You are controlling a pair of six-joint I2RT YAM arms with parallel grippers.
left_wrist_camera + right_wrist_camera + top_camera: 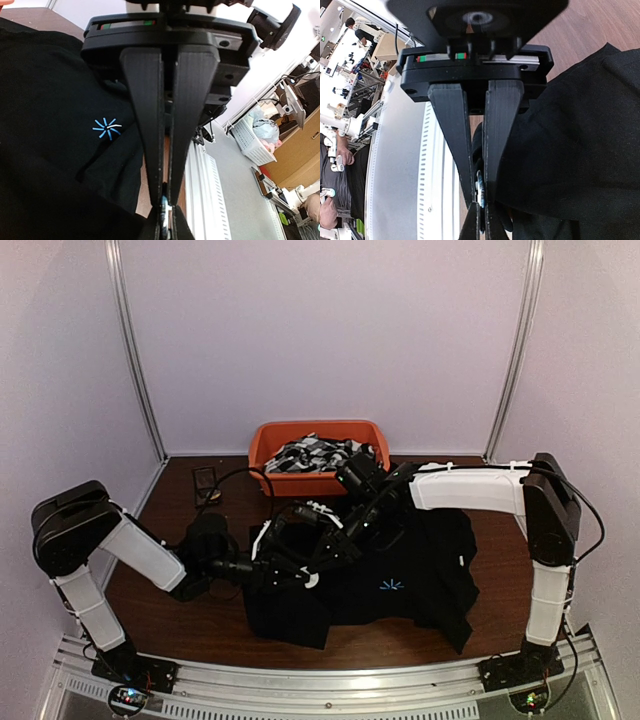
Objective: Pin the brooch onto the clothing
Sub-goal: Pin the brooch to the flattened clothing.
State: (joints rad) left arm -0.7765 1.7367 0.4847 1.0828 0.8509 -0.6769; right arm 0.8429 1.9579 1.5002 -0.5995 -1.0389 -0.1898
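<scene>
Left tool [165, 231] is narrow, tips pinched on a small pale piece that I read as the brooch [311, 580]. My left wrist view cuts it off at the bottom edge, so no shape from there. From above it's a small white disc right at the left tips.

Right tool [479, 222] has its tips pressed fully together. A silvery sliver [480, 192] sits in the slit just above them. Can't tell if it's clamped or only lying behind the fingers. A black fold of the shirt [430, 560] touches the outer face of one right finger.

Both tools meet at the same spot over the shirt's left half. Black fingers on black cloth, so the top view doesn't separate them. Can't tell whether the pin goes through the fabric.

Shirt lies rumpled on the desk [180, 625] between my arms, with its left side under the tools. Starburst mark [391, 585] is clear of both tools, to the right of the brooch.

Orange bin [262, 455] sits at the far edge of the desk, holding patterned fabrics [315, 453]; the right arm hides its right end. A small dark item on the desk left of the bin is too small to identify.
</scene>
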